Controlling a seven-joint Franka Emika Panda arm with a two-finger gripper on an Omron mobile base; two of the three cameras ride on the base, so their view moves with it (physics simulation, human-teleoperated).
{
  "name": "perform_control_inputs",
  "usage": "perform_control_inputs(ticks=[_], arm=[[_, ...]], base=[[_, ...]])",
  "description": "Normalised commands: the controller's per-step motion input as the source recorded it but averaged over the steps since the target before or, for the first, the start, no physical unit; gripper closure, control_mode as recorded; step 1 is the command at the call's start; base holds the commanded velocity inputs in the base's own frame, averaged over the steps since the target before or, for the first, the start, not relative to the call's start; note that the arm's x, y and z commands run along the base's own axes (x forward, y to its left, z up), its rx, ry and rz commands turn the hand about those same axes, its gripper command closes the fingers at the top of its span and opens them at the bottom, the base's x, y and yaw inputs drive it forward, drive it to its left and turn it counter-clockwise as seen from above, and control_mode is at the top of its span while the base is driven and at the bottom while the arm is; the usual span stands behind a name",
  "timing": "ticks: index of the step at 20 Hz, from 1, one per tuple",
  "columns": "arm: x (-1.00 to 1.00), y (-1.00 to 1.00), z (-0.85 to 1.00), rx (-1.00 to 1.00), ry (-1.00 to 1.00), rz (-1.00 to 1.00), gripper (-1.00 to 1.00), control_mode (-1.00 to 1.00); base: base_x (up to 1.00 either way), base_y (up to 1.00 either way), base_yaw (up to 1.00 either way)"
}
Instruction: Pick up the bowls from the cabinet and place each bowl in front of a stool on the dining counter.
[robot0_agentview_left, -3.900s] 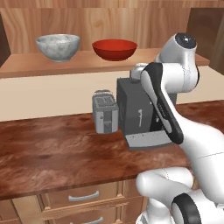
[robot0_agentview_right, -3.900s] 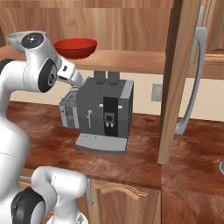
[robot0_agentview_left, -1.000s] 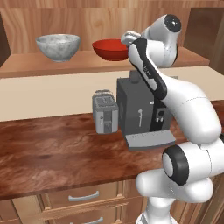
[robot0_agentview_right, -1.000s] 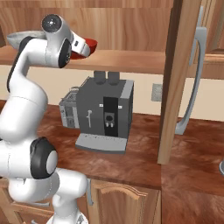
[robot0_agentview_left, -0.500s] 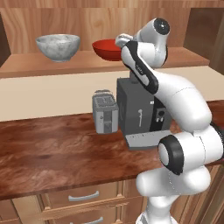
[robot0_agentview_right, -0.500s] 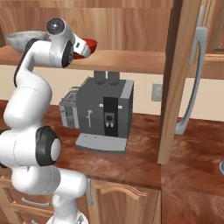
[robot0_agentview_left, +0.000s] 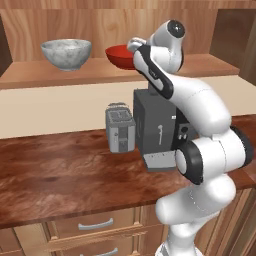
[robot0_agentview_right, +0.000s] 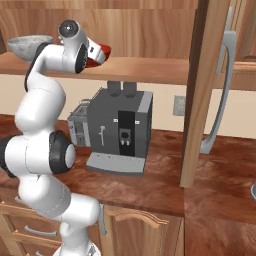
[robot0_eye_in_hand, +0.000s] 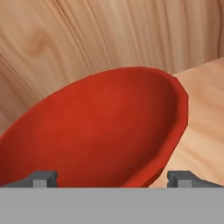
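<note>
A glossy red bowl (robot0_agentview_left: 118, 56) (robot0_agentview_right: 101, 51) stands on the shelf of the wooden cabinet (robot0_agentview_left: 75, 76), with a grey-white marbled bowl (robot0_agentview_left: 66, 53) (robot0_agentview_right: 27, 44) to its left. My gripper (robot0_agentview_left: 133, 46) is raised to shelf height at the red bowl's right rim. In the hand view the red bowl (robot0_eye_in_hand: 100, 131) is very close, and my gripper (robot0_eye_in_hand: 113, 180) is open, its two fingertips (robot0_eye_in_hand: 42, 178) standing wide on either side of the bowl's near rim. Whether they touch it I cannot tell. The stool and the dining counter are out of view.
Below the shelf, a dark coffee machine (robot0_agentview_left: 157, 127) (robot0_agentview_right: 122, 130) and a small toaster (robot0_agentview_left: 120, 127) stand on a reddish wood counter (robot0_agentview_left: 60, 175) over drawers. The cabinet's open door (robot0_agentview_right: 202, 90) with a long grey handle (robot0_agentview_right: 222, 90) hangs at the right.
The hand has moved left along the shelf, closer to the red bowl. The jaws have stayed open and both bowls have not moved.
</note>
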Motion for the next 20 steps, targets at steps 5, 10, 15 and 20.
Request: perform_control_inputs(ticks=[5, 10, 15, 20], arm=[[0.33, 0.06, -0.05, 0.0, 0.01, 0.0, -1.0, -1.0], [0.16, 0.01, -0.07, 0.0, 0.01, 0.0, -1.0, -1.0], [0.0, 0.0, -0.13, 0.0, 0.01, -0.02, -1.0, -1.0], [0.0, 0.0, -0.21, -0.02, 0.03, -0.02, -1.0, -1.0]], base=[[0.0, 0.0, 0.0], [0.0, 0.0, 0.0], [0.0, 0.0, 0.0], [0.0, 0.0, 0.0]])
